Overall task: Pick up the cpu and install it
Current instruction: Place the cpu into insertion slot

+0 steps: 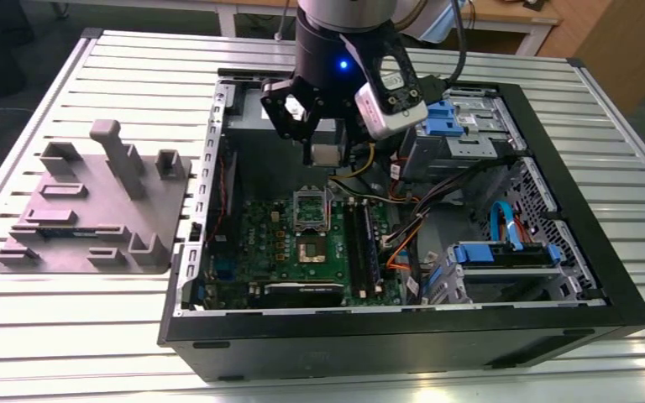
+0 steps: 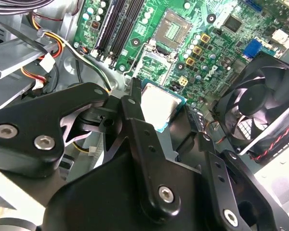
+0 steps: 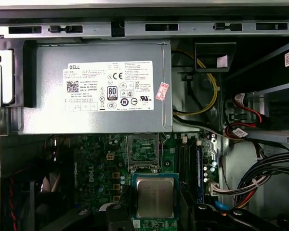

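My gripper (image 1: 325,156) hangs inside the open computer case (image 1: 412,327), over the far part of the green motherboard (image 1: 261,252). It is shut on the cpu (image 2: 160,102), a flat square chip with a silver-grey top. One dark finger (image 2: 134,98) presses against the chip's edge. In the first wrist view the cpu (image 3: 155,197) hangs level, hiding the open socket (image 3: 143,150). In the exterior view the socket (image 1: 310,228) lies below and nearer than the gripper, with its metal frame lifted.
A grey power supply (image 3: 96,86) with a white label fills the case's far wall. A black fan (image 2: 260,106) sits beside the board. Memory slots (image 1: 362,243), loose cables (image 1: 412,231) and blue-latched drive cages (image 1: 502,256) lie toward the exterior view's right. A grey fixture tray (image 1: 98,210) rests outside.
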Robot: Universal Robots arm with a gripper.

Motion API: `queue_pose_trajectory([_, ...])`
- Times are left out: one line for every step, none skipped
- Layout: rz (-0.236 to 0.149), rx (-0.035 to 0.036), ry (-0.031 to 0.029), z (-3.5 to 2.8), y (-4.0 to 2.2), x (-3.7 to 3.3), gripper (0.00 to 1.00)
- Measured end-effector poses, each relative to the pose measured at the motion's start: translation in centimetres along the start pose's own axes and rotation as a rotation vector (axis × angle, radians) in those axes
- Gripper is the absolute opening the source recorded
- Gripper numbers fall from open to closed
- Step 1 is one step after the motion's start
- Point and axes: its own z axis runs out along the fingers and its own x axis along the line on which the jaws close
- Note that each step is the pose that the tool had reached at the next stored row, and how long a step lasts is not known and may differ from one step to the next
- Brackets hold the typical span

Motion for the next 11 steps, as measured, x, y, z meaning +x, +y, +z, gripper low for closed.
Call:
queue_pose_trajectory([0.000, 0.0000, 0.0000, 0.01, 0.00, 0.00, 0.47])
queue_pose_trajectory([0.000, 0.0000, 0.0000, 0.01, 0.00, 0.00, 0.47])
queue_pose_trajectory([0.000, 0.0000, 0.0000, 0.01, 0.00, 0.00, 0.47])
queue_pose_trajectory([0.000, 0.0000, 0.0000, 0.02, 0.00, 0.00, 0.47])
queue_pose_trajectory([0.000, 0.0000, 0.0000, 0.02, 0.00, 0.00, 0.47])
queue_pose_trajectory([0.000, 0.0000, 0.0000, 0.02, 0.00, 0.00, 0.47])
queue_pose_trajectory([0.000, 0.0000, 0.0000, 0.02, 0.00, 0.00, 0.47])
queue_pose_trajectory([0.000, 0.0000, 0.0000, 0.02, 0.00, 0.00, 0.47])
queue_pose_trajectory([0.000, 0.0000, 0.0000, 0.03, 0.00, 0.00, 0.47])
queue_pose_trajectory([0.000, 0.0000, 0.0000, 0.04, 0.00, 0.00, 0.47])
queue_pose_trajectory([0.000, -0.0005, -0.0003, 0.12, 0.00, 0.00, 0.47])
